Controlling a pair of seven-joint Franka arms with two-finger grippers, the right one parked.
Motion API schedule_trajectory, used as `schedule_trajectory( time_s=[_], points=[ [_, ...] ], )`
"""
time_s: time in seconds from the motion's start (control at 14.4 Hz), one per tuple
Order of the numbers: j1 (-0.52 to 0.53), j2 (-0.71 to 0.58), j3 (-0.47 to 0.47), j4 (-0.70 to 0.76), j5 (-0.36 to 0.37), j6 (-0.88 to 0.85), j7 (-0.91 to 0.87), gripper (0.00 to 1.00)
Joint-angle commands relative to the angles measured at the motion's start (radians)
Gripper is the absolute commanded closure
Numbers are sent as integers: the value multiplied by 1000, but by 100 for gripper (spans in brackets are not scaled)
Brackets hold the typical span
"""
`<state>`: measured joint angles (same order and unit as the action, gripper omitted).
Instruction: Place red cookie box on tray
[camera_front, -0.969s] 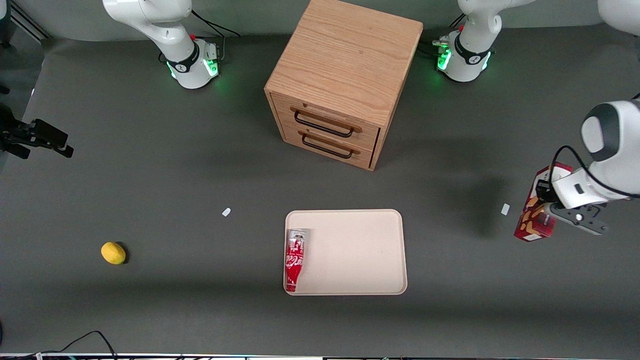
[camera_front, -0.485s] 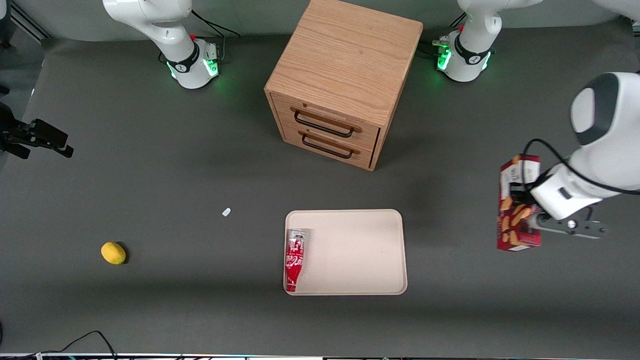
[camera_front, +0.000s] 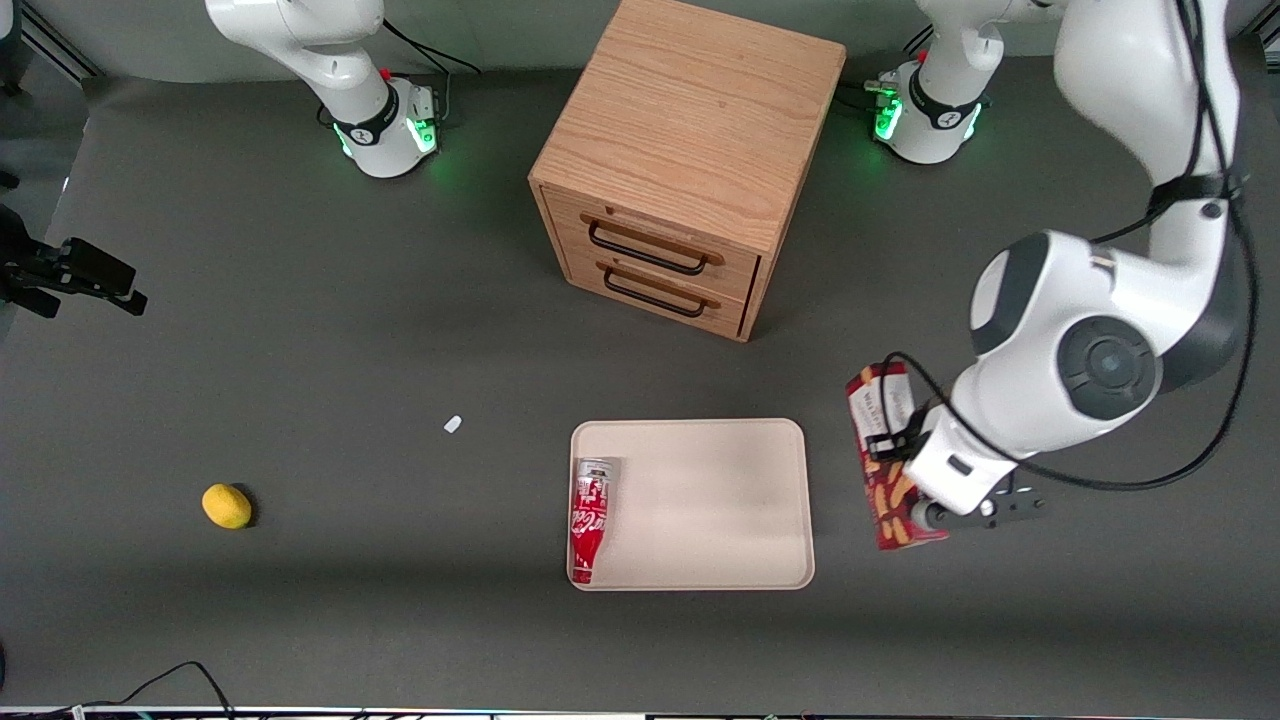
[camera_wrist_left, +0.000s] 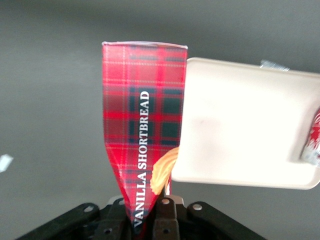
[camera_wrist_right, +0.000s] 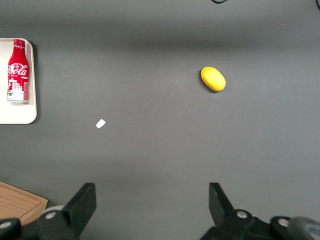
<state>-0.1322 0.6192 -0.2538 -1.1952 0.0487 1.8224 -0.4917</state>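
Tartan carton aloft: the working arm's hand (camera_front: 925, 505) is clamped on the red cookie box (camera_front: 885, 455), holding it clear of the grey worktop (camera_front: 300, 350) just beside the tray (camera_front: 720, 500), on the working arm's side of it. The arm reaches in from its base, elbow raised high, forearm angled down to a wrist turned toward the front camera. From the hand, the box runs lengthwise toward the front camera, caught partway along by the fingers, with the cookie-pictured end standing free. In the wrist view the carton (camera_wrist_left: 142, 130), lettered "VANILLA SHORTBREAD", rises from the hand (camera_wrist_left: 150, 212) with the tray's rim (camera_wrist_left: 240, 180) close alongside. A Coca-Cola bottle (camera_front: 590, 518) lies in the tray along the edge farthest from the hand. Farther toward the parked arm's end, a lemon (camera_front: 227, 506) sits on the worktop.
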Motion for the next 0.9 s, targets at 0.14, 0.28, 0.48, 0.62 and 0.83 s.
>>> schedule_trajectory(
  time_s=[0.14, 0.28, 0.48, 0.62, 0.83],
  points=[
    [-107, 178, 70, 149, 16, 46, -38, 100],
    [-150, 238, 85, 147, 61, 95, -34, 100],
    [-193, 312, 88, 137, 97, 159, -41, 100],
    [-195, 338, 91, 135, 97, 193, -31, 100],
    [-201, 353, 91, 132, 99, 216, -30, 100]
  ],
)
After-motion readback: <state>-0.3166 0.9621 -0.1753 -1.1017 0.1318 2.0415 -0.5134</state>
